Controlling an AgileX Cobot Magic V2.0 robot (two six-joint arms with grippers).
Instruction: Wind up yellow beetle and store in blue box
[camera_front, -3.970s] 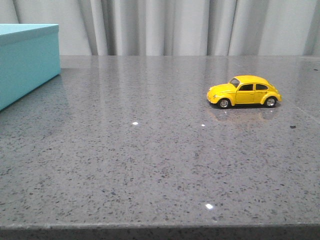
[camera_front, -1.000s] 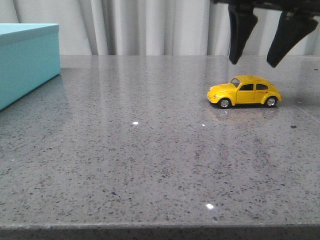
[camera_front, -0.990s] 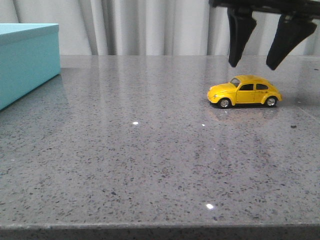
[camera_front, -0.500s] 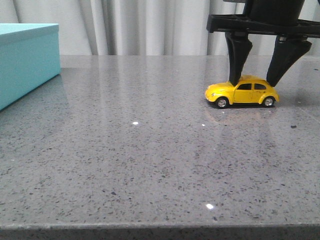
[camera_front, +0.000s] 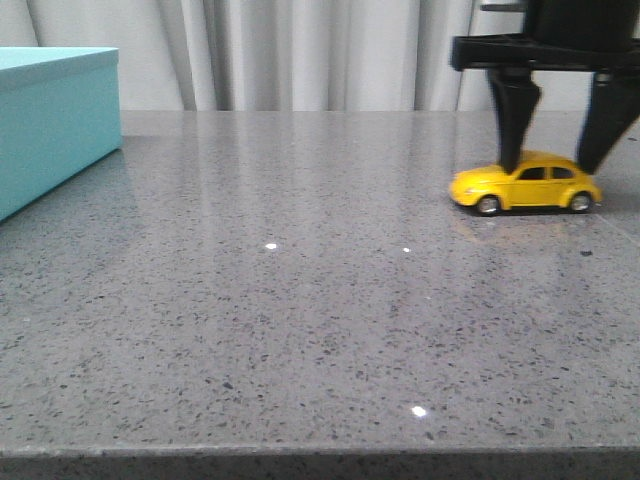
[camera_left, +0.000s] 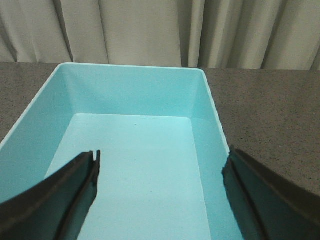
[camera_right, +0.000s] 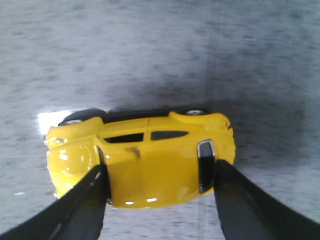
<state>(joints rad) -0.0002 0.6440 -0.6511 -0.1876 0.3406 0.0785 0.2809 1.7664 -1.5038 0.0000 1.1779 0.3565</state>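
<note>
Since half a second ago the yellow beetle (camera_front: 526, 186) and the right gripper (camera_front: 558, 160) straddling it have shifted together to the right along the surface (camera_front: 300, 300); four seconds ago the car stood alone, further left. It now sits on its wheels at the far right, nose pointing left, well apart from the blue box (camera_front: 55, 125) at the far left.

From the front, two black tapering fingers (camera_front: 514, 125) hang from a flat black bar and come down on either side of the rounded roof. The right wrist view shows the glossy yellow beetle (camera_right: 142, 157) from above, with dark side windows, a small rear window and a curved bonnet, the jaws of the right gripper (camera_right: 157, 187) narrowed onto the cabin, one finger at the windscreen end and one at the rear window.

Seen from the left wrist, the left gripper (camera_left: 160, 192) hangs over the blue box (camera_left: 207, 100), its jaws wide apart and holding nothing. The box is rectangular, with smooth matte turquoise walls and a paler rim.

The surface is polished grey speckled stone, faintly reflecting the car. Pale pleated curtains (camera_front: 300, 55) hang behind.
</note>
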